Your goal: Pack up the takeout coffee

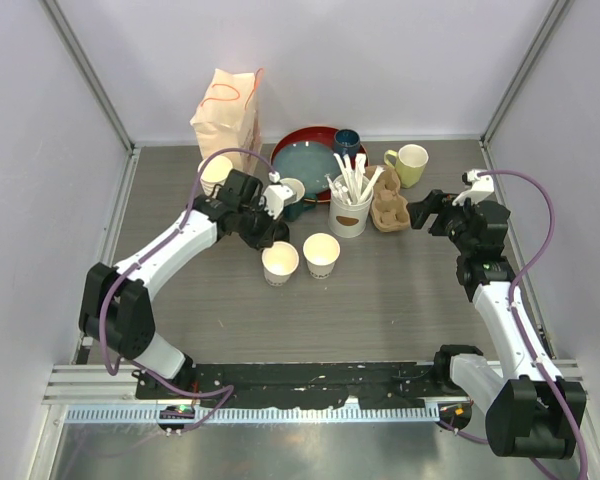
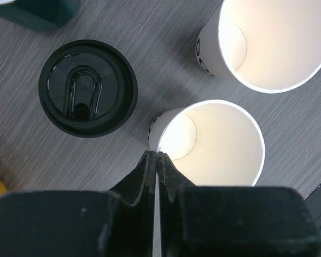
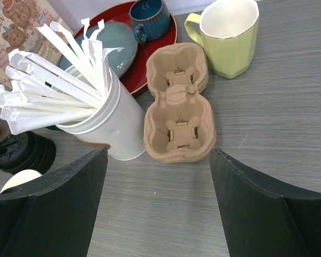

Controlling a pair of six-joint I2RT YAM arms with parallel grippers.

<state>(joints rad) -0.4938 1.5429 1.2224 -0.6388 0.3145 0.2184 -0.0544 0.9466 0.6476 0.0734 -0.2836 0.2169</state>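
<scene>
Two open cream-white paper cups stand mid-table, the left cup [image 1: 280, 262] [image 2: 219, 144] and the right cup [image 1: 321, 254] [image 2: 273, 43]. A stack of black sip lids stands on the table beside the left cup. My left gripper [image 1: 270, 238] [image 2: 156, 155] is shut on the left cup's rim, one finger outside the wall and one inside. A brown pulp cup carrier [image 1: 388, 210] [image 3: 179, 115] lies empty just ahead of my right gripper [image 1: 425, 212] [image 3: 158, 209]. That gripper is open and holds nothing.
A white holder of wrapped straws [image 1: 350, 215] [image 3: 107, 128] stands left of the carrier. Behind are a yellow-green mug [image 1: 410, 163], a red tray [image 1: 298, 138] with a teal plate and a dark teal mug [image 1: 347, 142], and a paper bag [image 1: 228, 110]. Walls enclose the table.
</scene>
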